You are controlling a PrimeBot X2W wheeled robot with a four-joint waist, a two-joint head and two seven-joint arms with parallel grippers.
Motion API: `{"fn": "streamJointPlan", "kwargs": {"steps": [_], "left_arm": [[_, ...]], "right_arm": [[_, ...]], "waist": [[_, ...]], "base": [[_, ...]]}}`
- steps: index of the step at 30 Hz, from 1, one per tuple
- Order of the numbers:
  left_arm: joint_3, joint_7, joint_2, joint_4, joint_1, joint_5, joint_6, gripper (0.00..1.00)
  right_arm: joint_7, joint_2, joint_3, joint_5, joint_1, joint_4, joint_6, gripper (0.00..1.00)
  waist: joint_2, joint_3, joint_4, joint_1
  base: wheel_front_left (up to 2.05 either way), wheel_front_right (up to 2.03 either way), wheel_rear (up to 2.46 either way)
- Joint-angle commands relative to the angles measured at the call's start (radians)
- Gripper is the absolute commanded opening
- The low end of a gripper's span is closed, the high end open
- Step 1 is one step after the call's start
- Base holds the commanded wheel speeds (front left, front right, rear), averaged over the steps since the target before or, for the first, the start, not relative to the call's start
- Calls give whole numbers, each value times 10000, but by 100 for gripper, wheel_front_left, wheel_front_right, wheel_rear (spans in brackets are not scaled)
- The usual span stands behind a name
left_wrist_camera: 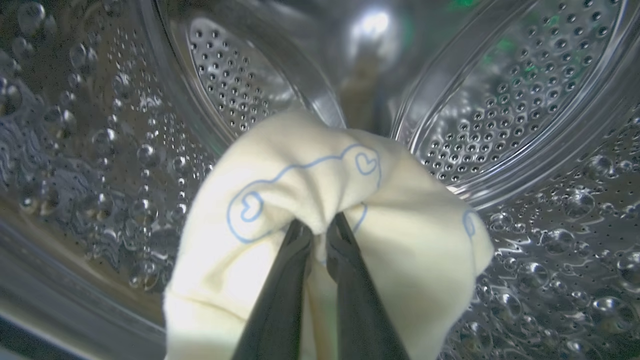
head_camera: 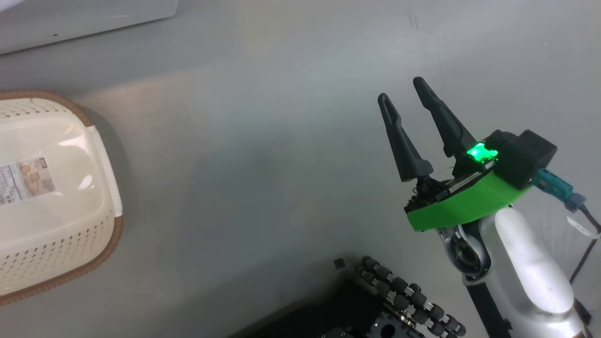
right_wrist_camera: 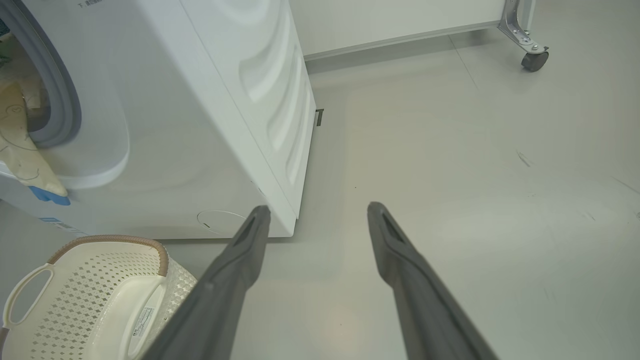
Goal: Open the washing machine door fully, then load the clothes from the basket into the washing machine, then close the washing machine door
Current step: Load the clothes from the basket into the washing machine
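Note:
In the left wrist view my left gripper (left_wrist_camera: 322, 225) is inside the perforated steel drum (left_wrist_camera: 505, 95) of the washing machine (right_wrist_camera: 200, 125), shut on a cream garment (left_wrist_camera: 280, 200) with blue outline prints. Another piece of the clothes (right_wrist_camera: 20, 150), cream with a blue patch, hangs over the lower lip of the grey gasket (right_wrist_camera: 62, 107). The cream basket (head_camera: 51, 197) stands on the floor at the left with only its label sticker inside; it is also the basket (right_wrist_camera: 95, 295) in front of the machine. My right gripper (head_camera: 402, 90) hangs open over bare floor, right gripper (right_wrist_camera: 319, 209) holding nothing. The washing machine door is out of view.
A white panel (head_camera: 70, 19) runs along the top left of the head view. My wheeled base (head_camera: 404, 300) shows at the bottom. A caster (right_wrist_camera: 532, 57) of a white unit stands at the far right of the grey floor (right_wrist_camera: 450, 150).

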Motion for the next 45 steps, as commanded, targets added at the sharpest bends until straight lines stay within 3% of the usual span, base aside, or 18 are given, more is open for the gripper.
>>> {"fn": "streamJointPlan", "kwargs": {"steps": [1,7,8,9,10,17,28,37,45], "left_arm": [[135,-469,691,-222,-385,224,-87,0],[12,-1203,659,562,-522,321,-235,0],[39,-1159,609,762,-505,279,-152,5],[75,-1090,569,960,-503,216,-98,49],[48,-1028,561,1130,-515,202,-116,100],[-92,-996,414,1695,-673,132,-171,100],[265,-1869,-5,1377,593,-419,231,100],[571,-2981,-898,-247,2973,-918,940,100],[611,-3739,-1728,-2975,6372,-1039,1961,100]], "right_arm": [[-90,-76,117,118,125,-293,-29,100],[-91,-76,110,163,115,-306,-29,100],[-92,-76,103,157,118,-312,-29,100],[-92,-76,99,152,118,-317,-29,100],[-92,-76,93,146,110,-326,-29,100],[-92,-76,-4,59,-42,-340,-29,100],[-93,-76,-381,-346,-104,-425,-29,100],[-93,-76,-806,-1044,-63,-429,-29,100],[-10,-76,-1265,-1810,125,-460,-29,100]], "waist": [[1,134,-91,-1],[1,281,-110,-1],[1,293,-99,-1],[1,312,-89,-1],[1,330,-78,-1],[1,403,51,-1],[1,78,626,-1],[1,-497,1367,-1],[1,-1438,2147,-1]], "base": [[0,0,0],[0,0,0],[0,0,0],[0,0,0],[0,0,0],[0,0,0],[0,0,0],[0,0,0],[0,0,0]]}}
